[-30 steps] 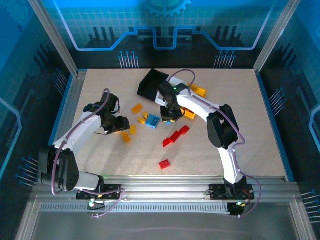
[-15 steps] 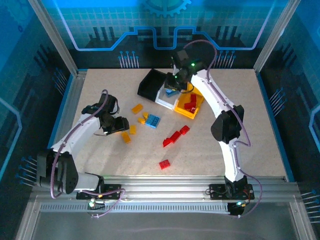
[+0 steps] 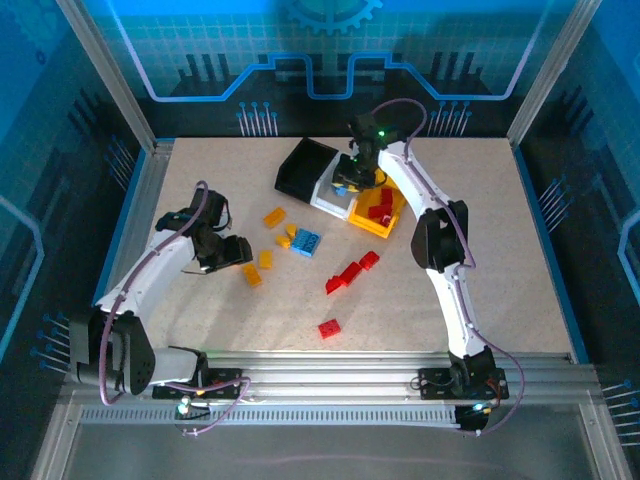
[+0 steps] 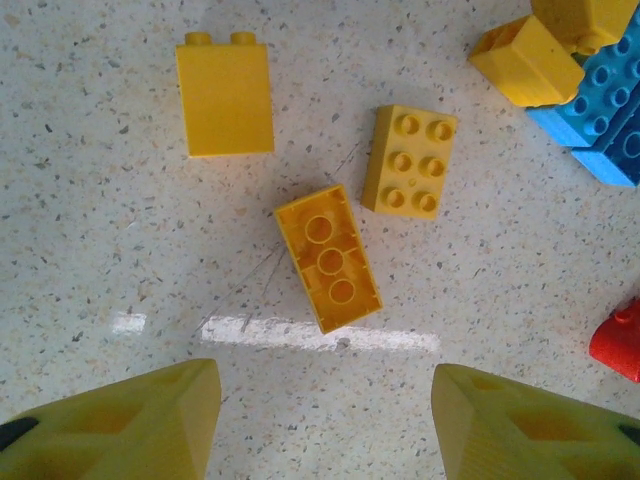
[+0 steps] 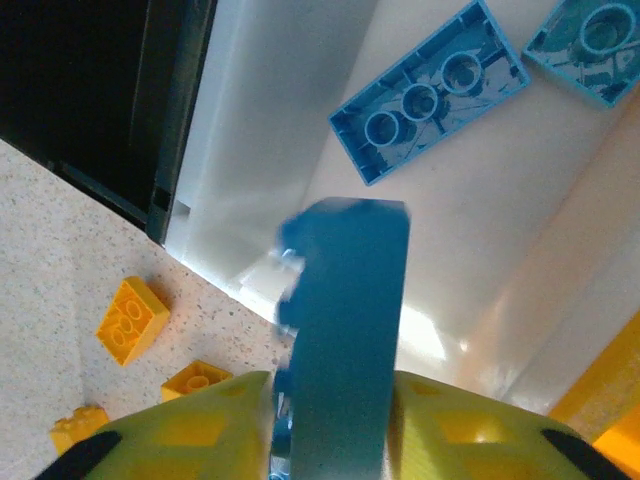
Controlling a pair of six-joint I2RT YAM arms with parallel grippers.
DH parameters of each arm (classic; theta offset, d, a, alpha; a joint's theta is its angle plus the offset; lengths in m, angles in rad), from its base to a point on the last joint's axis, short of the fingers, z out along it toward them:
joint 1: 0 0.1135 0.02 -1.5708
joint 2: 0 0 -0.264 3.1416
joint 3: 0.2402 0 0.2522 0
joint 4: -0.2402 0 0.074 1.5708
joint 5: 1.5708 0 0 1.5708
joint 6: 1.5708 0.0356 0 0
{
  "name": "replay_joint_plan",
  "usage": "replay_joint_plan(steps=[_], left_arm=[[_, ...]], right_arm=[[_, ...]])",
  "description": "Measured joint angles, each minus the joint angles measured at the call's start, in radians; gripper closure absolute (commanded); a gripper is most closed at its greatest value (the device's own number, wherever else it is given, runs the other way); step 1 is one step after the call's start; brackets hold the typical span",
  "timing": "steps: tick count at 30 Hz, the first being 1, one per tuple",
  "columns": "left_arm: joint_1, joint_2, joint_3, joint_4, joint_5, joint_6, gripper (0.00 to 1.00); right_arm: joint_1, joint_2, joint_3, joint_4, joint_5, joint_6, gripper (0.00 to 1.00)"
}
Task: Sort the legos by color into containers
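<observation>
My right gripper (image 3: 350, 180) hangs over the white bin (image 3: 330, 200), shut on a light blue brick (image 5: 345, 330) that stands on end between the fingers and looks blurred. Two more blue bricks (image 5: 428, 105) lie in that white bin (image 5: 300, 150). The black bin (image 3: 303, 168) sits to its left; the yellow-orange bin (image 3: 396, 212) to its right holds red bricks (image 3: 380, 208). My left gripper (image 4: 325, 430) is open above the table, just short of an upside-down yellow brick (image 4: 328, 257). More yellow bricks (image 4: 410, 160) lie beyond it.
Loose on the table are a blue brick (image 3: 306, 242), yellow bricks (image 3: 273, 216), red bricks (image 3: 348, 275) in the middle and one red brick (image 3: 328, 328) nearer the front. Metal rails frame the table's left and right sides.
The right arm lifted the blue brick from the table's middle to the bins and now holds it over the white one. The left gripper drifted slightly left.
</observation>
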Motion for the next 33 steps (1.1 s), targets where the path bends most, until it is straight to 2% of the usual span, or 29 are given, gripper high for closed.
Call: replay_joint_plan(steps=[7, 15, 26, 33], left_arm=[[0.001, 0.000, 0.001, -0.007, -0.003, -0.001, 0.40], [0.002, 0.021, 0.020, -0.009, 0.007, -0.024, 0.38], [0.002, 0.034, 0.033, -0.008, 0.017, -0.027, 0.29], [0.003, -0.019, 0.010, -0.005, 0.017, -0.040, 0.26]], right_arm=[[-0.003, -0.001, 0.002, 0.017, -0.018, -0.005, 0.46], [-0.005, -0.021, -0.045, 0.030, -0.032, -0.012, 0.42], [0.001, -0.241, -0.239, 0.050, -0.028, -0.047, 0.37], [0.033, -0.418, -0.419, 0.052, 0.006, -0.080, 0.34]])
